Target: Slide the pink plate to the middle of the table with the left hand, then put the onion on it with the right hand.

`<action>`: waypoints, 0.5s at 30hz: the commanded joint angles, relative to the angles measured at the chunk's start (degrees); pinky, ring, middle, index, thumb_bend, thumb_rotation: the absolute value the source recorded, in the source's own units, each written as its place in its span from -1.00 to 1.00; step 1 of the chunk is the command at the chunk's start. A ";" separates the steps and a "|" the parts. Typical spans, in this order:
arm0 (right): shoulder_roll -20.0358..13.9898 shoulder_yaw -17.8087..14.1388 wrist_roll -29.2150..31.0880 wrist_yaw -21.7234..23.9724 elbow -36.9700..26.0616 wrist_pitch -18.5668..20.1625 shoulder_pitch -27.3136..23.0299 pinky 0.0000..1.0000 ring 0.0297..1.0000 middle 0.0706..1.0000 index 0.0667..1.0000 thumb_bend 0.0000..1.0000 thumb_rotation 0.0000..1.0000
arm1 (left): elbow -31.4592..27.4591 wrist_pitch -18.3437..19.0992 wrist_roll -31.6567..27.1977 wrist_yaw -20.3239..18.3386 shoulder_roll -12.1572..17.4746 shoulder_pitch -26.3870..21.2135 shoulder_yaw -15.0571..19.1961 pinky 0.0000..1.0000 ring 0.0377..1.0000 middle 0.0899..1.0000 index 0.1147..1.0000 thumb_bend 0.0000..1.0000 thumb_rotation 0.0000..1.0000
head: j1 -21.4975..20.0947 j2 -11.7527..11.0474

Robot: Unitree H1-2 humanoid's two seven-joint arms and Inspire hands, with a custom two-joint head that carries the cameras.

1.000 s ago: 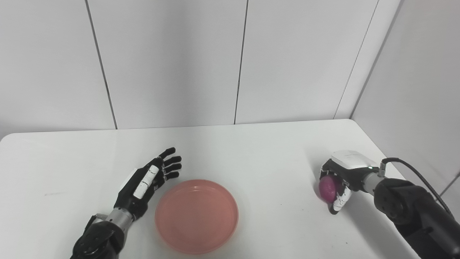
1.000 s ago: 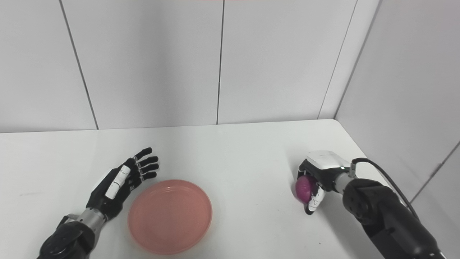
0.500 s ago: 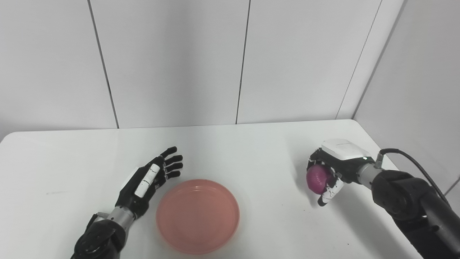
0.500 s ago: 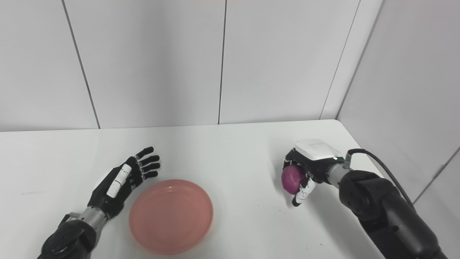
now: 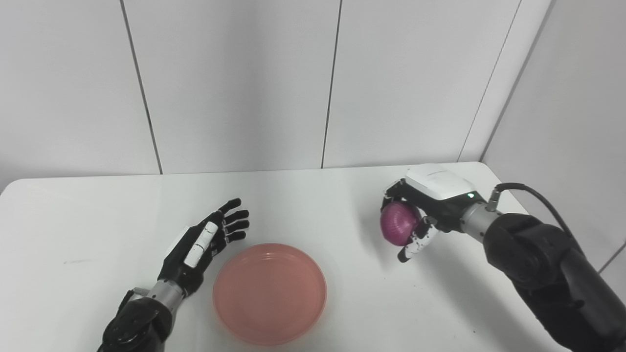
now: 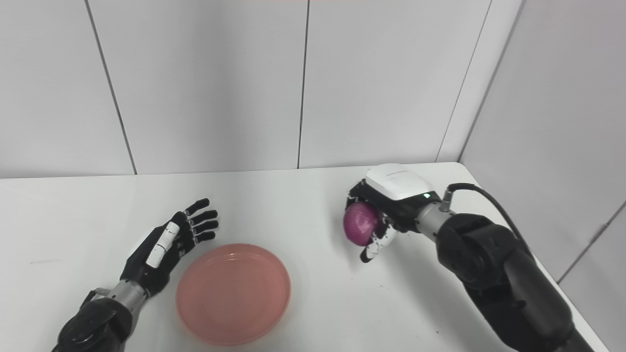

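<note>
already the plate (image 5: 269,292) is seen lying near the front edge of the table (image 5: 313,195), about midway between its left and right edges, so the sliding step is judged to be done or nearly so. the left hand (image 5: 203,244) is rested on the table just beside the plate's left rim, its fingers spread apart and nothing held; whether the rim is touched cannot be told. the onion (image 5: 398,223) is clamped in the curled fingers of the right hand (image 5: 424,212) and is held above the table toward the right edge, well apart from the plate. the carry across and the setting down on the plate are judged to be what is left. little is shown by one view that is missed by the other: in the right eye view more of the right arm and of the right side wall is taken in, while in the left eye view the rounded back left corner of the table is shown.
</note>
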 commanded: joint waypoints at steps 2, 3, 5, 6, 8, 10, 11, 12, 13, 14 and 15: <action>0.70 -0.44 -0.30 -0.52 -2.11 -1.90 -3.17 -0.46 -0.33 -0.22 -0.04 0.05 -1.00 | 4.33 3.53 2.28 1.17 -0.82 4.84 -1.22 0.65 0.67 0.67 0.69 0.65 0.64 | 1.04 -0.89; 1.34 -0.42 -0.04 -0.46 -2.21 -1.72 -3.26 -0.41 -0.29 -0.22 -0.04 0.05 -1.00 | 4.22 3.57 2.38 1.39 -0.99 4.85 -1.31 0.65 0.67 0.67 0.69 0.66 0.64 | 1.37 -1.08; 2.41 -0.31 0.02 -0.37 -2.37 -1.50 -3.39 -0.45 -0.34 -0.26 -0.04 0.05 -1.00 | 4.24 3.44 2.54 1.74 -1.31 4.83 -1.39 0.64 0.66 0.66 0.69 0.66 0.64 | 1.85 -1.51; 2.81 -0.18 0.02 -0.63 -2.28 -2.05 -3.37 -0.45 -0.35 -0.27 -0.04 0.05 -1.00 | 4.34 3.29 2.67 1.88 -1.49 4.81 -1.42 0.64 0.66 0.66 0.69 0.66 0.64 | 2.48 -1.67; 3.35 -0.05 0.28 -1.18 -2.05 -3.25 -3.16 -0.47 -0.38 -0.28 -0.04 0.04 -1.00 | 4.48 3.05 3.04 2.23 -1.87 4.85 -1.49 0.64 0.67 0.66 0.70 0.64 0.65 | 3.70 -2.21; 3.67 -0.04 0.54 -1.48 -1.88 -4.08 -2.95 -0.42 -0.31 -0.26 -0.03 0.05 -1.00 | 4.52 2.93 3.30 2.55 -2.13 4.93 -1.56 0.62 0.66 0.65 0.69 0.64 0.66 | 3.70 -2.21; 3.77 -0.11 0.57 -1.48 -1.84 -4.29 -2.91 -0.41 -0.31 -0.25 -0.03 0.05 -1.00 | 4.53 2.91 3.34 2.63 -2.17 4.94 -1.58 0.62 0.66 0.65 0.69 0.64 0.66 | 3.70 -2.21; 4.12 -0.06 0.64 -1.66 -1.92 -4.65 -2.69 -0.40 -0.30 -0.25 -0.03 0.05 -1.00 | 4.45 2.91 3.37 2.83 -2.40 5.06 -1.65 0.62 0.66 0.65 0.69 0.64 0.66 | 5.65 -2.13; 4.56 0.07 0.66 -1.84 -2.10 -4.93 -2.46 -0.38 -0.27 -0.23 -0.03 0.05 -1.00 | 4.40 2.88 3.42 3.06 -2.64 5.18 -1.72 0.64 0.67 0.65 0.69 0.63 0.66 | 6.24 -2.18; 5.10 0.16 0.89 -2.24 -2.19 -5.38 -2.23 -0.37 -0.27 -0.23 -0.03 0.05 -1.00 | 4.39 2.91 3.41 3.26 -2.87 5.24 -1.76 0.65 0.67 0.65 0.69 0.63 0.65 | 6.69 -2.10; 5.45 0.21 1.06 -2.53 -2.24 -5.68 -2.09 -0.37 -0.27 -0.23 -0.03 0.05 -1.00 | 4.38 2.92 3.41 3.39 -3.01 5.28 -1.77 0.66 0.67 0.65 0.69 0.62 0.65 | 6.69 -2.10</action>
